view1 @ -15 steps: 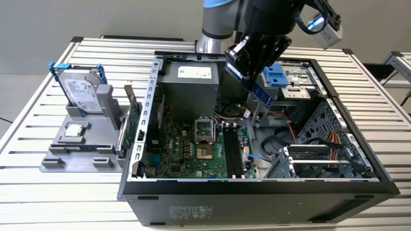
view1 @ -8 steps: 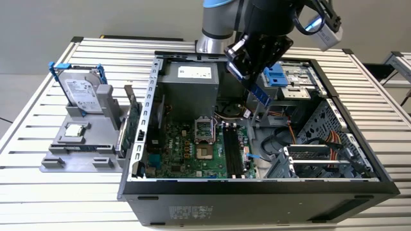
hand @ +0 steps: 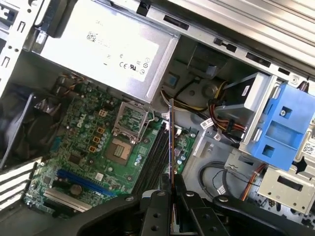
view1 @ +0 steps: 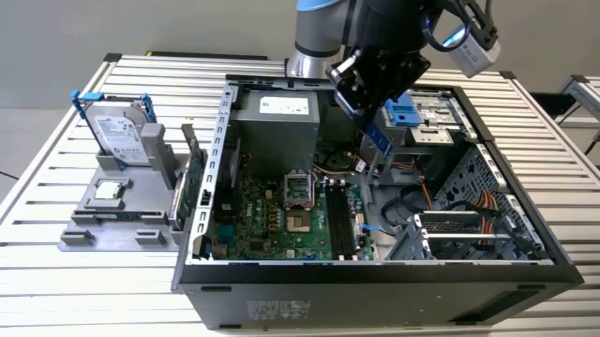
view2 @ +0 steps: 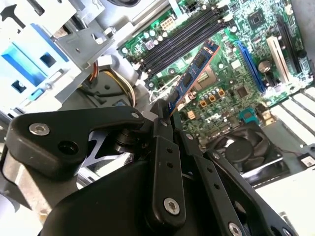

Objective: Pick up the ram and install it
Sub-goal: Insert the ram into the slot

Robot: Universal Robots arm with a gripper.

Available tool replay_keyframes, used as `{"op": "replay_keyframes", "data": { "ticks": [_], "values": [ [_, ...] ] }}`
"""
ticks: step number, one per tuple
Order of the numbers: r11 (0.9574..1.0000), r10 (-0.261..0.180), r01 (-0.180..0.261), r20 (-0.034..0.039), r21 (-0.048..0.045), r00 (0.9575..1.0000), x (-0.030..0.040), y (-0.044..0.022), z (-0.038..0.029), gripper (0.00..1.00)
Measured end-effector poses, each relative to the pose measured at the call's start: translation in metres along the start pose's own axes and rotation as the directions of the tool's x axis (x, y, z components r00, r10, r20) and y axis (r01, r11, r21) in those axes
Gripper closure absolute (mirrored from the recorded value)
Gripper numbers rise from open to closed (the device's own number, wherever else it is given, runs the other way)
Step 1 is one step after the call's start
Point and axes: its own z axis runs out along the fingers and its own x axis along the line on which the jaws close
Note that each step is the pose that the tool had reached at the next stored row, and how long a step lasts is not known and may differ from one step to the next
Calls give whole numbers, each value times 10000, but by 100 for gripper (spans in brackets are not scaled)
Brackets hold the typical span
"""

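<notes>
- Gripping the ram [view2: 193,77] by one end, with the gripper [view2: 165,115] shut tight on it and most of the stick poking out past the fingertips.
- Hanging up in the air over the open computer case [view1: 225,140], above the green motherboard [view1: 272,217], touching nothing below.
- Showing as a thin line, edge-on, in the first wrist view, with the long black memory slots [hand: 155,157] down under it, next to the square chip socket [hand: 120,147].
- Not sitting in any slot yet, so most likely busy with carrying and lining up.
- Looking a bit off from the line of the slots in the second wrist view, though hard to judge from up there.
- Best done by turning the stick to match the line of one slot, right over it, end to end.
- Best done slow and straight, with no wobble, to avoid bending the thin board.
- Best done well away from the bunch of wires [hand: 216,110] and the blue drive holder [hand: 275,123] close by.
- Cannot tell about the little clips at the slot ends, open or shut.
</notes>
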Motion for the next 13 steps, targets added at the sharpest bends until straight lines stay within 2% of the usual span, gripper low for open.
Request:
{"op": "replay_keyframes", "data": {
  "ticks": [6,13],
  "values": [
    [9984,570,-570,23,3,9984,0,0,1,100],
    [9927,1203,-1203,48,6,9927,0,0,2,100]
  ]
}}
